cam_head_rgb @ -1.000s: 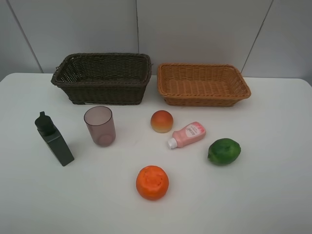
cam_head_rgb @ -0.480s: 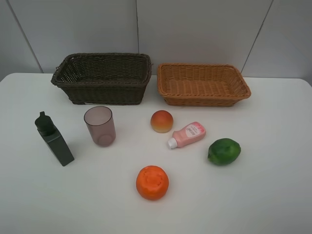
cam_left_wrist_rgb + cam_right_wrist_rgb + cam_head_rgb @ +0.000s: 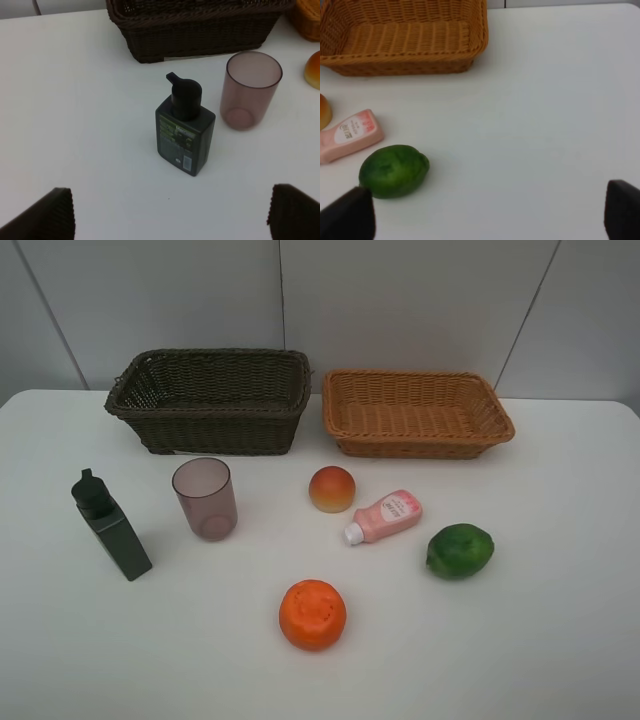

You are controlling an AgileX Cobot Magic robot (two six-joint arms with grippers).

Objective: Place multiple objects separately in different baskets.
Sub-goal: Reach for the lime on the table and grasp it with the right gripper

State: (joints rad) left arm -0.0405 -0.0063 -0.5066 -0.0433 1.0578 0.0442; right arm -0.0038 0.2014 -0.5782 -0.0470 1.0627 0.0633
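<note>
Six objects lie on the white table in front of two baskets. A dark green square bottle (image 3: 112, 527) stands at the left beside a mauve cup (image 3: 205, 498). A peach-coloured fruit (image 3: 332, 489), a pink squeeze bottle (image 3: 385, 516) on its side and a lime (image 3: 460, 550) sit to the right, with an orange (image 3: 313, 614) nearest the front. The dark brown basket (image 3: 215, 430) and the tan basket (image 3: 418, 445) hold nothing. My left gripper (image 3: 170, 220) is open, short of the green bottle (image 3: 184, 130). My right gripper (image 3: 485, 220) is open beside the lime (image 3: 394, 171). Neither arm shows in the high view.
A grey panelled wall rises behind the baskets. The table (image 3: 560, 640) is white and bare to the right of the lime and along its front edge. In the left wrist view the cup (image 3: 250, 90) stands close to the dark basket's wall (image 3: 200, 35).
</note>
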